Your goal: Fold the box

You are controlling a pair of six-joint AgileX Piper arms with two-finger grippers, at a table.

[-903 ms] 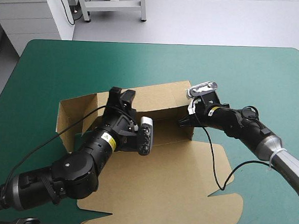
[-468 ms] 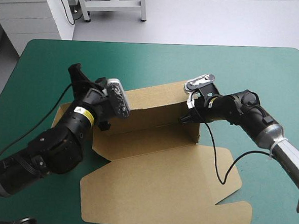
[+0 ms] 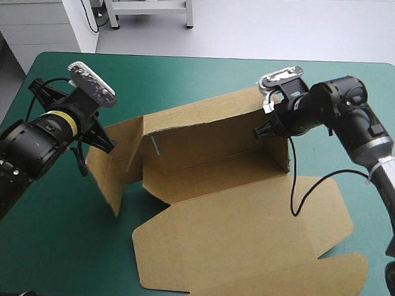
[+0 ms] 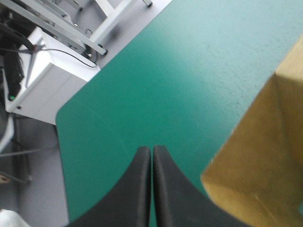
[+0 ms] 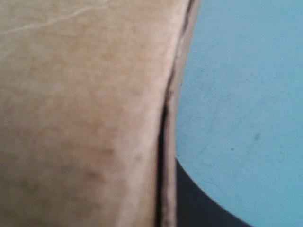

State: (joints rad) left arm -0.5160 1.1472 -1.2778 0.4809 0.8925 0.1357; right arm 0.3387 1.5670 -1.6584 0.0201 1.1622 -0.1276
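Teal-green cover (image 3: 215, 82) spreads over the whole table, its corners rounded and its far part bare. Beyond the far edge lies pale grey floor (image 3: 292, 23), with a white cabinet (image 3: 48, 18) off the far left corner and the legs of a metal frame (image 3: 153, 3) beside it.

The brown box (image 3: 240, 224) sits at the middle of the table, running toward the near edge. Its long back wall stands raised, a side panel stands at the left end, and the wide lid sheet with rounded flaps lies flat on the cover on the near side.

The right gripper (image 3: 259, 132) is at the right end of the back wall, clenched on the board's edge. In the right wrist view the board fills most of the frame, and one black finger (image 5: 201, 201) shows just behind that edge.

The left gripper (image 4: 152, 149) hangs over the table's left part with its fingers pressed together on nothing. It aims toward the far edge, with the box's left panel close beside it.
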